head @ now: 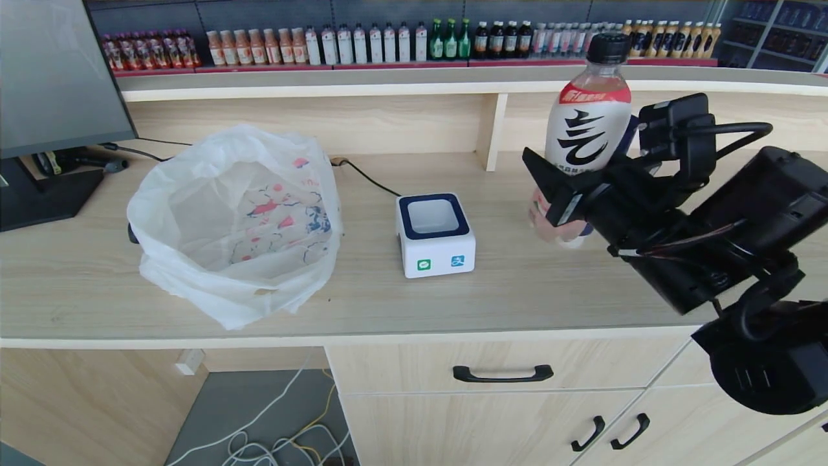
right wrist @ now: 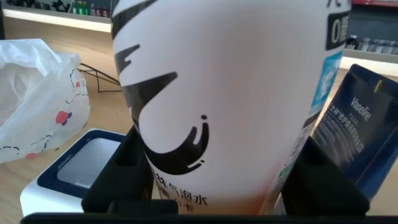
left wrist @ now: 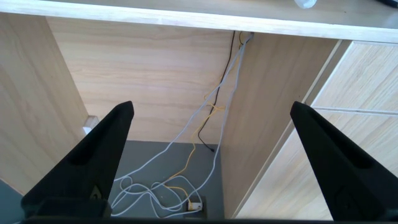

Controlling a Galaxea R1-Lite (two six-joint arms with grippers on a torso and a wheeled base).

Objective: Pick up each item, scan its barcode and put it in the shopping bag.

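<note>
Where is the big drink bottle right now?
In the head view the bottle is on the robot's right side, upright in the right gripper, just right of the scanner.

You'll find print on the bottle, upper right of the head view: a large black brush character on its white label and white characters on a red band below the neck. The scanner at centre carries a green icon and a blue icon on its front. At the right edge of the right wrist view, a dark blue pouch bears white lettering.
</note>
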